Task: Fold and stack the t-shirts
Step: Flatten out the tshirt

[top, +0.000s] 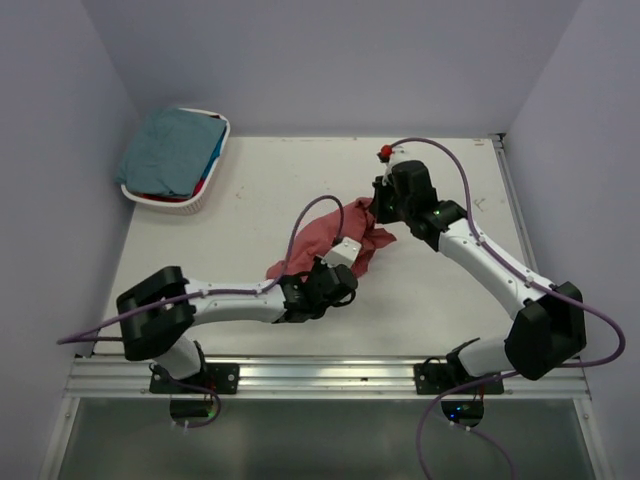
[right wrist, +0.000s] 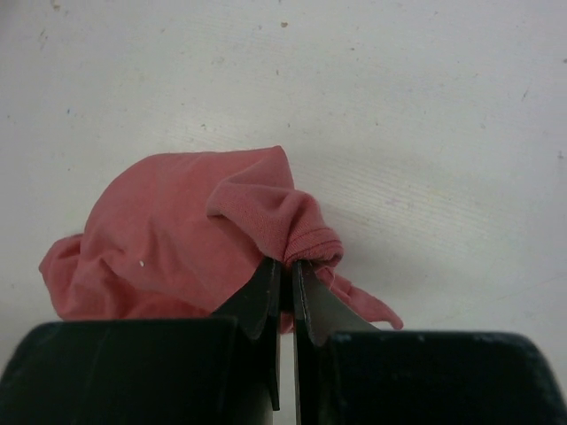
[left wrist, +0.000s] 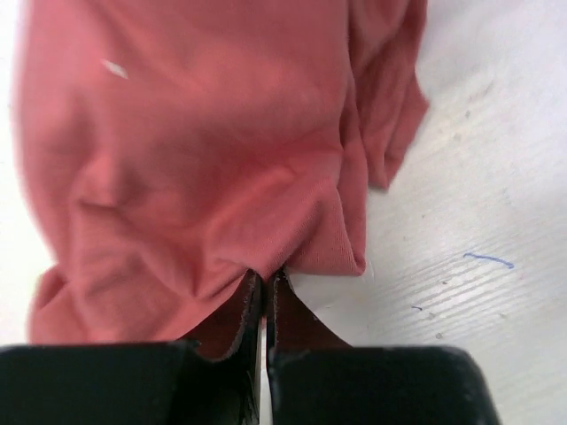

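Note:
The brick-red t-shirt lies bunched in the middle of the table. My left gripper is shut on its near edge; the left wrist view shows the cloth pinched between the closed fingers. My right gripper is shut on the shirt's far right part; the right wrist view shows a hemmed fold held between its fingers. A teal t-shirt lies on top of the white basket at the far left, with bits of blue and red cloth under it.
The white table has walls on the left, back and right. A metal rail runs along the near edge by the arm bases. Purple cables loop over the arms.

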Robot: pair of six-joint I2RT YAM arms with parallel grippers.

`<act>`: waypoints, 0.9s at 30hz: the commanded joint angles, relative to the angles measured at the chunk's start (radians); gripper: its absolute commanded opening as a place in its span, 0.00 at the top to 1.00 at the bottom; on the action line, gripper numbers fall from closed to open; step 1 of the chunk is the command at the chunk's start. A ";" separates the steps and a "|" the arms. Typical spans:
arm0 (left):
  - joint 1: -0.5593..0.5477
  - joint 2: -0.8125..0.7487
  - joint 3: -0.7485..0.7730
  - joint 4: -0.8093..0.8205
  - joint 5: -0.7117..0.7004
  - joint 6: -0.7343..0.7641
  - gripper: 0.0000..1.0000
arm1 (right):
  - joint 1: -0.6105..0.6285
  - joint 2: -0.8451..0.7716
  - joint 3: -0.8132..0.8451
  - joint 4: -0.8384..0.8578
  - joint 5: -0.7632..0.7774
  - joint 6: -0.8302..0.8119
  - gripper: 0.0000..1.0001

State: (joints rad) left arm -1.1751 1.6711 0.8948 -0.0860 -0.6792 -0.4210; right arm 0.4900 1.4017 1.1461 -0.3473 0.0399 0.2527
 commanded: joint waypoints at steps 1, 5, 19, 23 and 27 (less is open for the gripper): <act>-0.006 -0.241 0.027 -0.081 -0.117 -0.059 1.00 | -0.001 -0.056 -0.011 -0.004 0.067 -0.004 1.00; -0.006 -0.424 0.055 -0.213 -0.239 -0.082 1.00 | -0.001 -0.096 -0.025 -0.021 0.110 0.000 1.00; 0.031 -0.772 0.159 -0.431 -0.638 -0.139 0.89 | -0.001 -0.499 -0.037 -0.056 0.149 0.010 1.00; 0.055 -0.863 0.122 -0.432 -0.668 -0.191 0.42 | -0.001 -0.586 -0.014 -0.076 0.121 0.007 1.00; 0.089 -0.892 0.084 -0.457 -0.640 -0.240 0.07 | -0.001 -0.586 0.009 -0.117 0.115 0.003 1.00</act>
State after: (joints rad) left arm -1.1076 0.7803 1.0031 -0.5255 -1.2663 -0.5819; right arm 0.4904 0.7933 1.1236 -0.4324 0.1638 0.2607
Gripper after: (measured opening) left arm 0.883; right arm 0.038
